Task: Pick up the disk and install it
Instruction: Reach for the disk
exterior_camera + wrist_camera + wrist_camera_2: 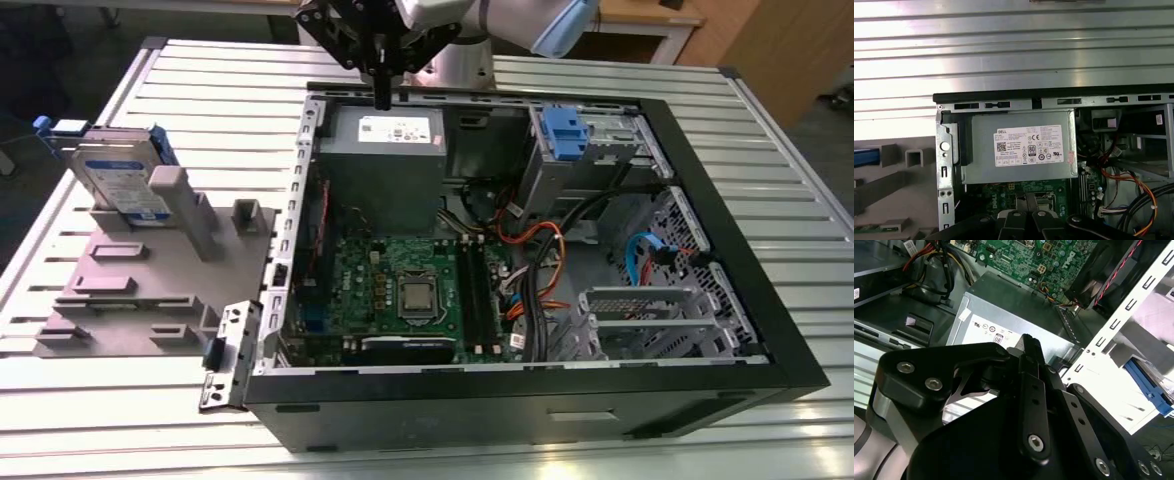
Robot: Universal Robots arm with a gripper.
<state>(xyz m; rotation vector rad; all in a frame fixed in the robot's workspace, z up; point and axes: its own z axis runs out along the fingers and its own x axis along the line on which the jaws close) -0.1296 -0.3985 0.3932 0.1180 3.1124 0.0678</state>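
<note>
A slatted metal table (107, 400) carries an open computer case (534, 415), lying on its side with the board and cabling exposed. Just beside it, toward the exterior view's left, sits a grey fixture (134, 300) of posts and slots. Inside the case, at the far end, the power supply (380, 165) lies label up. A drive cage (594, 140) with a blue clip stands toward the exterior view's right of it.

The disk (118, 180) is not in the case. It stands propped on edge in the fixture, leaning against a grey post, its labelled face turned sideways and its blue carrier showing along the edges. Its long axis appears to run roughly along the case's side wall, slanting. How steeply it leans, I cannot tell.

My gripper (383, 95) hangs over the far edge of the power supply, pointing down, fingers (1026, 347) pressed together with nothing between them. The disk lies well apart from me, toward the exterior view's left and beyond the case wall. By my reading the pick-up has not begun: the disk sits untouched in its fixture, and I am nearest the power supply rather than the thing I am meant to carry.
</note>
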